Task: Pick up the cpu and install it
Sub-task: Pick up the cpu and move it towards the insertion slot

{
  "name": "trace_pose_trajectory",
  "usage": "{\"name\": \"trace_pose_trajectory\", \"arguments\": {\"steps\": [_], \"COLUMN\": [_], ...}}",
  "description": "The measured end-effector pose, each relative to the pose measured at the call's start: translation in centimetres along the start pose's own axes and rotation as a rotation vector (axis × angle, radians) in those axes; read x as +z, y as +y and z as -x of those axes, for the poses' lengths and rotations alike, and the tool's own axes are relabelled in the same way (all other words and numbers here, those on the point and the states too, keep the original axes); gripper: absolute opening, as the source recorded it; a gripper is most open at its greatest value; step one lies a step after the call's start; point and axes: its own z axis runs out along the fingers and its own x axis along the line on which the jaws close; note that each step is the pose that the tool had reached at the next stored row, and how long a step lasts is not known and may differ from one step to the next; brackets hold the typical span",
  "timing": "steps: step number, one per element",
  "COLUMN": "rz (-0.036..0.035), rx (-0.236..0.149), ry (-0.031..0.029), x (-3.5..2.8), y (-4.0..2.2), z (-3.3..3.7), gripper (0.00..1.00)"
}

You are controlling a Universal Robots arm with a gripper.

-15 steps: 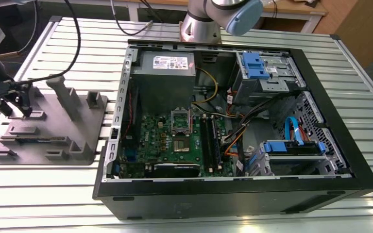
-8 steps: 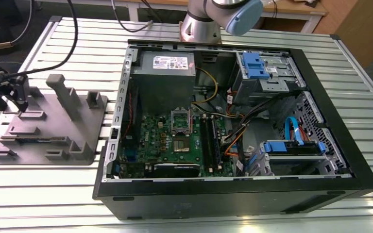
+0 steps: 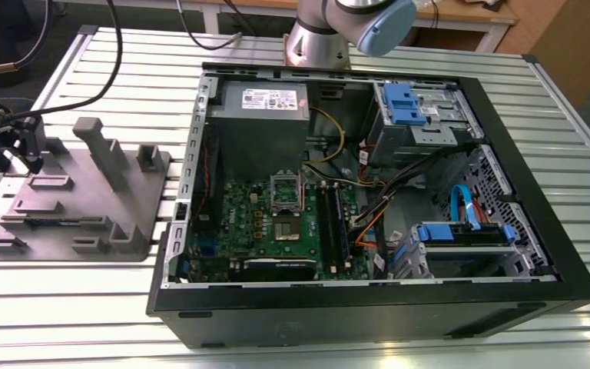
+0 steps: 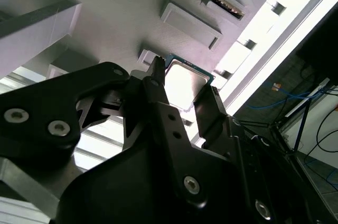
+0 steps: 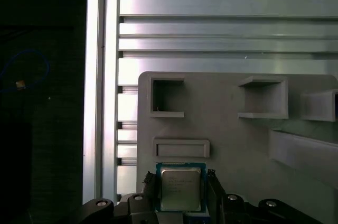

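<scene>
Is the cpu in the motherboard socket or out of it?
Out. The cpu is above the grey fixture plate, outside the computer case, with the tool around it.

Hand [image 5: 181, 177] is straddling the cpu [image 5: 180, 189], whose silvery top is facing the camera. The cpu is held between the fingers, above the grey fixture plate [image 5: 237, 145]. Plate is lying on the slatted aluminium worktop [image 5: 211, 28].

No print is legible on the cpu [image 5: 180, 189] or the power-supply label [image 3: 270, 98].
</scene>
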Motion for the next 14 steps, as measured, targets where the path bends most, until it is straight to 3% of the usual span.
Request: {"name": "trace_pose_trajectory", "arguments": {"steps": [9, 14], "rz": [0.0004, 0.0003], "rx": [0.000, 0.000], "ry": [0.0000, 0.0001], "x": [-0.02, -0.60], "y": [0.00, 0.03], "z": [0.00, 0.00], "gripper": [0.47, 0.47]}}
